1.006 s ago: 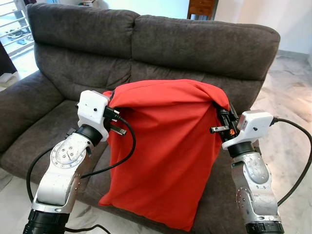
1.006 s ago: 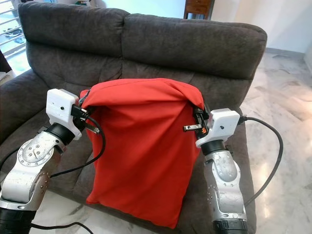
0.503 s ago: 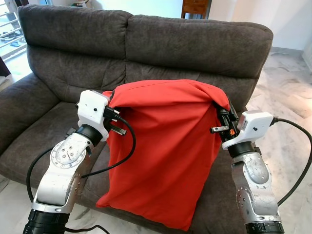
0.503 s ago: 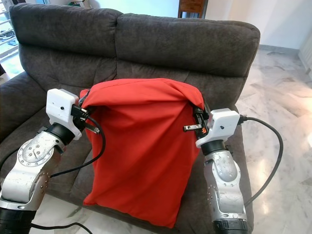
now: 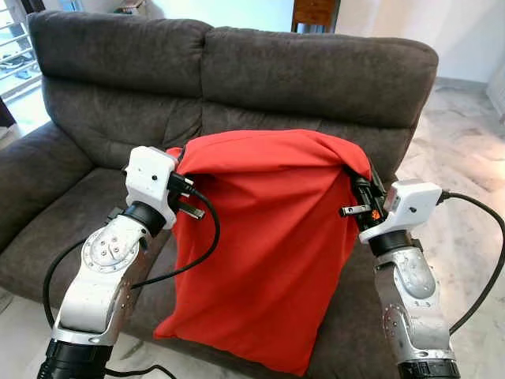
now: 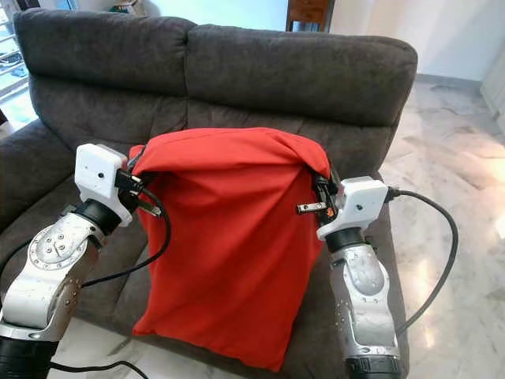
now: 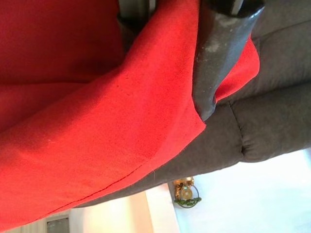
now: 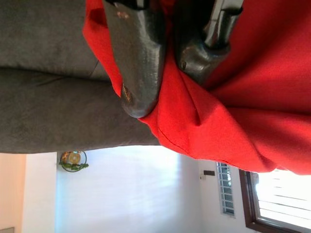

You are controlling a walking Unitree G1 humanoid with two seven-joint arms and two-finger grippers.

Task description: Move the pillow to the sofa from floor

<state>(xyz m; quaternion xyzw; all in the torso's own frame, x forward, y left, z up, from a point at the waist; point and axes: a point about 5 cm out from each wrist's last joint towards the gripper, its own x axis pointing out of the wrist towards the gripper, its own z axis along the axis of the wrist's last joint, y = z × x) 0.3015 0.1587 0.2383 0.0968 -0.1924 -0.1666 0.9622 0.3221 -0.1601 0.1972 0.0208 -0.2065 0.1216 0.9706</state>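
A large red pillow hangs upright in front of the dark grey sofa, held by its two top corners, its lower end level with the seat's front edge. My left gripper is shut on the pillow's top left corner; the left wrist view shows a black finger pressed on the red cloth. My right gripper is shut on the top right corner, and its fingers pinch the red fabric with the sofa back behind.
The sofa's two seat cushions and left armrest lie behind and beside the pillow. Pale marble floor runs to the right. A wooden cabinet stands behind the sofa, and a window grille is at far left.
The view has shifted slightly to the right, so the sofa sits a little further left in frame. Both grippers keep their hold on the pillow, which hangs as before.
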